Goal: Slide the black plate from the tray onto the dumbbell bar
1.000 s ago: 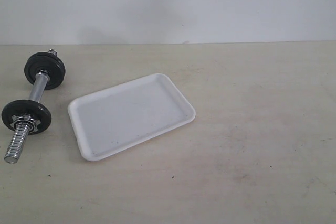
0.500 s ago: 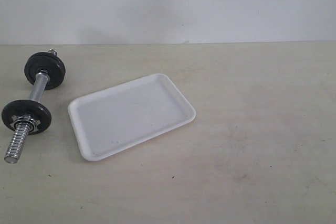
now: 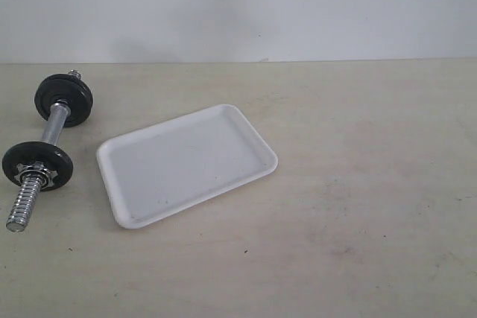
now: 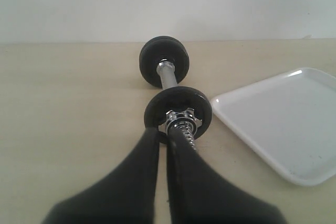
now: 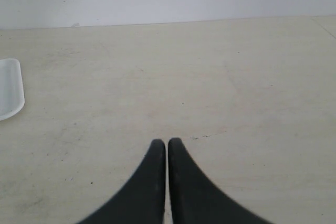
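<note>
The dumbbell bar [image 3: 53, 126] lies at the table's left, its threaded end [image 3: 22, 200] pointing toward the front. It carries a black disc [image 3: 63, 99] at the far end and a nearer black disc [image 3: 37, 166] with a chrome star collar [image 4: 180, 119] against it. The white tray [image 3: 186, 161] lies bare to its right; no black plate shows on it. My left gripper [image 4: 164, 132] is shut on nothing, just short of the threaded end, with the bar [image 4: 168, 74] straight ahead. My right gripper [image 5: 166, 142] is shut over bare table. Neither gripper appears in the exterior view.
A pale wall stands behind the beige table's back edge [image 3: 298, 61]. The tray's rim [image 5: 10, 90] shows at one side of the right wrist view, and the tray [image 4: 283, 124] lies beside the bar in the left wrist view.
</note>
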